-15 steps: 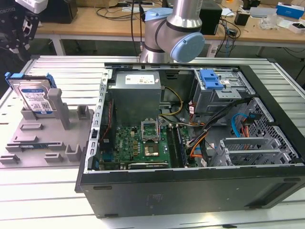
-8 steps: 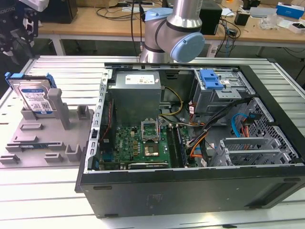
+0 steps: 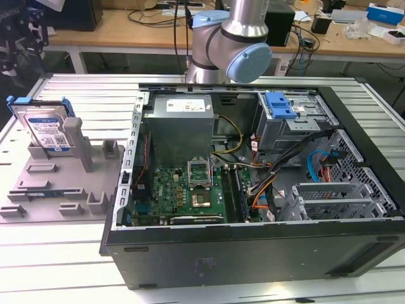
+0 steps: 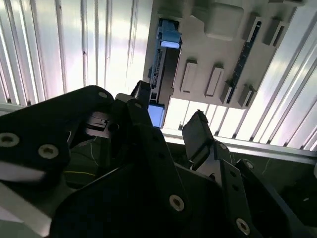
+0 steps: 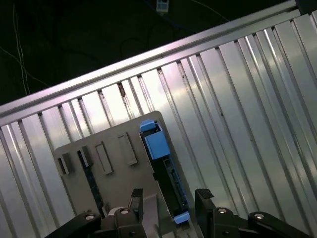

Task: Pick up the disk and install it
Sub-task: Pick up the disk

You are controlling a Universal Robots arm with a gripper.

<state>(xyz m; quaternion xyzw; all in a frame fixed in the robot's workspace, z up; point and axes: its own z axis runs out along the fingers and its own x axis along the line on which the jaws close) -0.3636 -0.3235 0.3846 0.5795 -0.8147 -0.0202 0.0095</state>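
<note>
Gripper [image 5: 170, 198], jaws spread and empty, hovers over the disk [image 3: 45, 130], standing on edge in a grey holder tray [image 3: 69, 180] at the exterior view's left, beside the open computer case [image 3: 253, 253]

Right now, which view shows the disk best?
The exterior view: the disk stands on edge in the grey fixture, label face and blue frame toward the camera. Both wrist views see it edge-on from above, a dark strip with blue frame ends.
</note>
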